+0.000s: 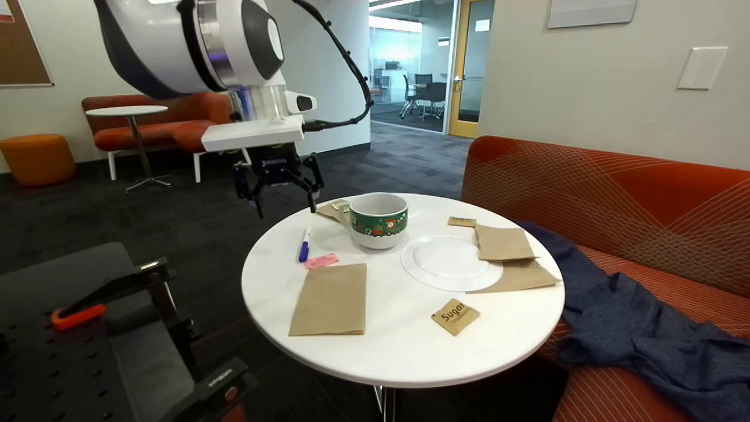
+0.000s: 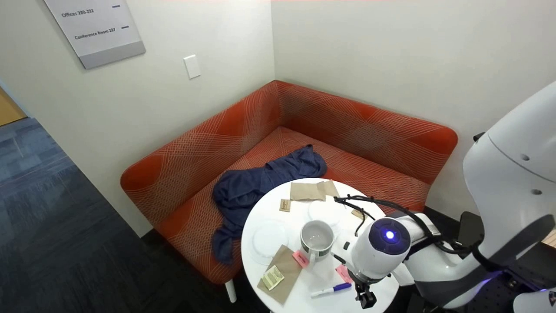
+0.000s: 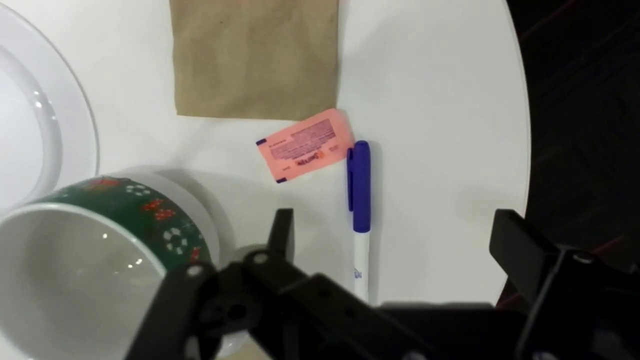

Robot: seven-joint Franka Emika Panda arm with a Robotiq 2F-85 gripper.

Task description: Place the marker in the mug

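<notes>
The marker lies flat on the round white table, with a white body and a blue-purple cap; it shows in both exterior views [image 1: 304,245] [image 2: 331,290] and in the wrist view [image 3: 361,195]. Its white end is hidden behind the gripper in the wrist view. The mug, white with a green band, stands upright beside it in both exterior views [image 1: 378,224] [image 2: 317,237] and at the lower left of the wrist view [image 3: 150,212]. My gripper [image 1: 286,211] is open and empty above the table; in the wrist view [image 3: 395,222] its fingers straddle the marker, nearer the left finger.
A pink packet [image 3: 307,145] touches or nearly touches the marker's cap. A brown napkin [image 1: 331,300], a clear plate [image 1: 451,262] and sugar packets [image 1: 456,316] lie on the table [image 1: 404,351]. The table edge is near the right finger. A red sofa [image 1: 615,176] borders the table.
</notes>
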